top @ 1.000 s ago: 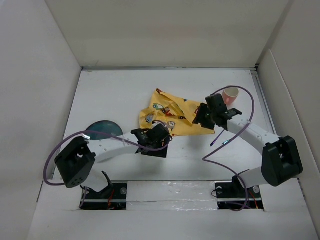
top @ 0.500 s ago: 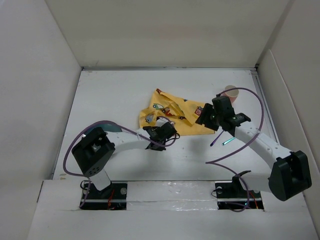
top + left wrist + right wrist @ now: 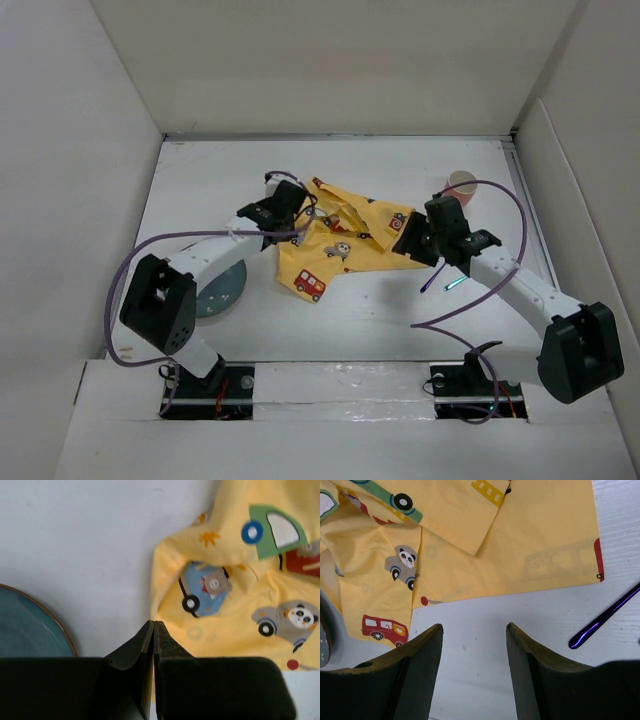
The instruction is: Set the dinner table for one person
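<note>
A yellow placemat (image 3: 350,235) printed with cartoon cars lies rumpled and partly folded in the middle of the dinner table (image 3: 380,315). My left gripper (image 3: 298,208) sits at the placemat's left edge (image 3: 165,580); its jaws (image 3: 153,622) are pressed together with nothing between them. My right gripper (image 3: 405,240) hovers open over bare table just off the placemat's near right edge (image 3: 520,580), with nothing between its fingers (image 3: 474,626).
A dark blue plate (image 3: 222,285) lies at the near left, partly under my left arm (image 3: 25,630). A pink cup (image 3: 462,185) stands at the back right. A purple utensil (image 3: 432,278) (image 3: 605,617) and a teal one (image 3: 455,283) lie by my right arm. White walls enclose the table.
My left gripper closed at the placemat's near edge, then swung back and left. The cloth has spread, with a corner now toward the near left, and the plate shows again. The right arm barely moved.
</note>
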